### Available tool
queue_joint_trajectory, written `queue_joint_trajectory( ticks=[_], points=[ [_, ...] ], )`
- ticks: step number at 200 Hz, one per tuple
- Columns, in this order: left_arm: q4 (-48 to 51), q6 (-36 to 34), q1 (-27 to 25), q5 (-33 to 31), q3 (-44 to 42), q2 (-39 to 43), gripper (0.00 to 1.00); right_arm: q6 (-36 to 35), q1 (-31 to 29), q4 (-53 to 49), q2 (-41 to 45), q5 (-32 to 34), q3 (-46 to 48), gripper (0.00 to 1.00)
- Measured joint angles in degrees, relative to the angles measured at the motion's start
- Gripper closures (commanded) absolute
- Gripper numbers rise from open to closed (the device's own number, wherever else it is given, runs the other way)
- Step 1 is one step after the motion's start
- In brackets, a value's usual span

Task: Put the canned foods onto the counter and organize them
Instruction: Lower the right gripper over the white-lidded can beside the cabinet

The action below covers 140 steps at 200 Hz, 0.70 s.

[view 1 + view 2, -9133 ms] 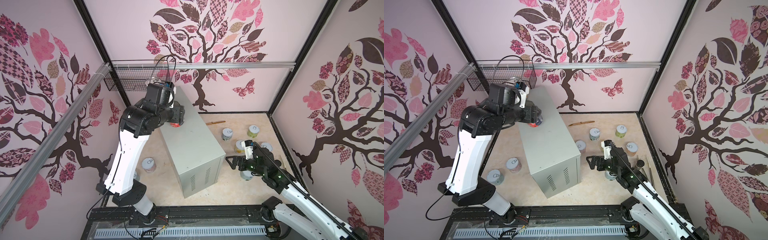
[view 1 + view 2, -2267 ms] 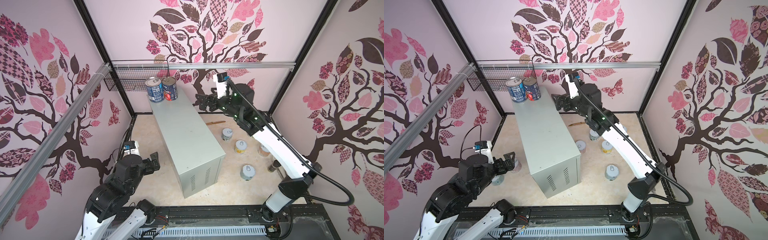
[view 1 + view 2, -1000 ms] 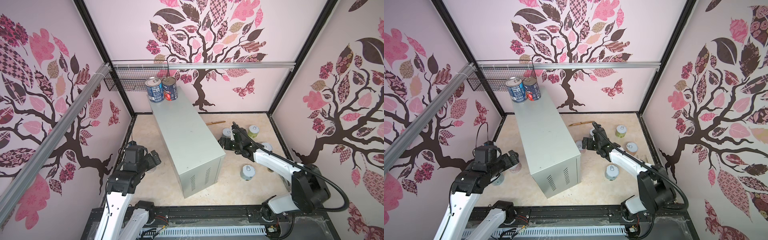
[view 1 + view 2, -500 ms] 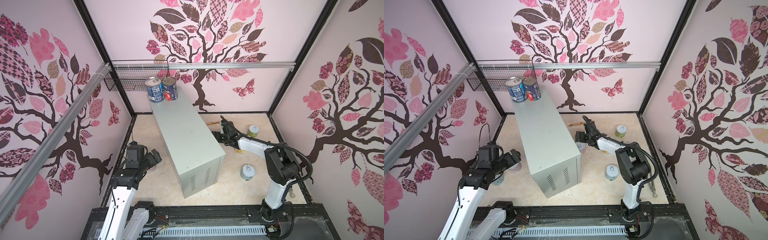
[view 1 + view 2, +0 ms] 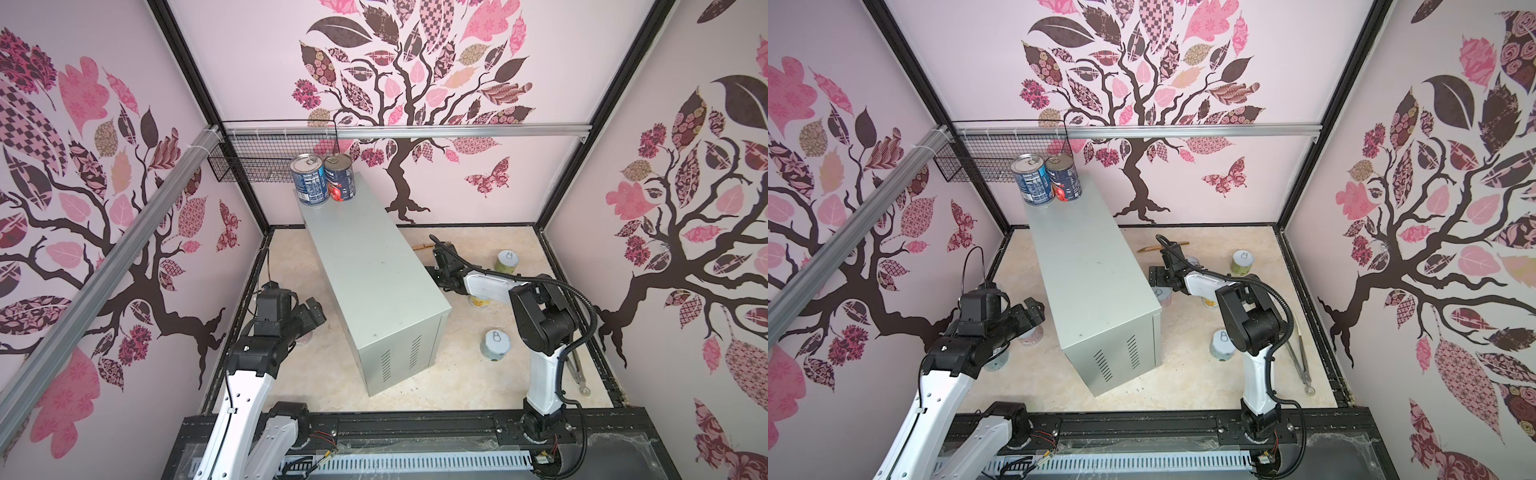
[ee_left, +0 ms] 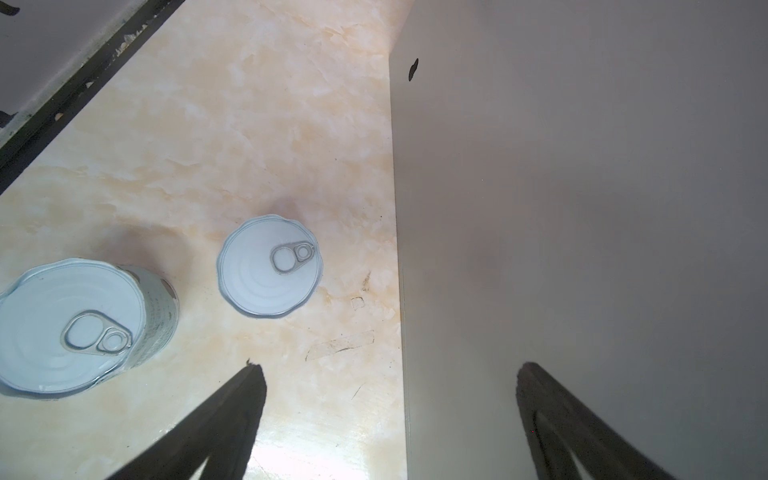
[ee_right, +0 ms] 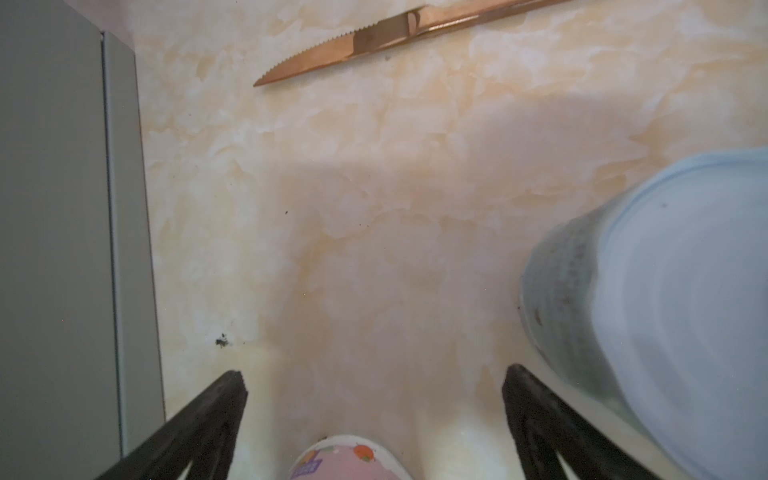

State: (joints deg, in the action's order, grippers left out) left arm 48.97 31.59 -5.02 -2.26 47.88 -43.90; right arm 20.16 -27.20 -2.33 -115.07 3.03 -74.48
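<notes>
The counter is a long grey cabinet. At its far end stand a blue tall can and a dark-blue tall can with a red picture. My left gripper hangs open over the floor by the counter's left wall, near two white-lidded cans. Low on the counter's right side, my right gripper is open. A pink-labelled can sits back between its fingers, untouched. A pale-blue can stands beside it.
More short cans stand on the floor right of the counter. A copper serrated knife lies near the back wall, and metal tongs lie along the right edge. A black wire basket hangs behind the tall cans.
My right arm has folded and its gripper has come in low towards the counter's right side. The left gripper has moved well down. Both stay open.
</notes>
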Motion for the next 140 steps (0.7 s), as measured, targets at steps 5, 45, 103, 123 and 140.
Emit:
queue_joint_trajectory(
  ticks=[5,45,103,123,140],
  points=[
    [-0.02,0.00,-0.15,-0.02,0.00,0.04,0.02,-0.09,-0.22,-0.02,-0.02,0.31,0.00,0.00],
    [-0.04,0.00,-1.25,-0.04,0.00,1.16,0.02,-0.90,-1.20,1.16,0.50,2.47,1.73,0.00],
    [-0.02,0.09,-5.27,-1.40,0.00,3.65,0.02,-1.38,-0.50,1.31,7.37,6.14,10.38,0.00],
    [-0.02,0.11,-5.27,-1.64,0.00,3.91,0.02,-1.62,0.35,0.24,10.49,7.48,13.73,0.00],
    [-0.02,0.09,-5.29,-1.73,0.00,4.09,0.02,-1.53,1.16,-0.11,12.85,8.09,16.35,0.00]
  ],
)
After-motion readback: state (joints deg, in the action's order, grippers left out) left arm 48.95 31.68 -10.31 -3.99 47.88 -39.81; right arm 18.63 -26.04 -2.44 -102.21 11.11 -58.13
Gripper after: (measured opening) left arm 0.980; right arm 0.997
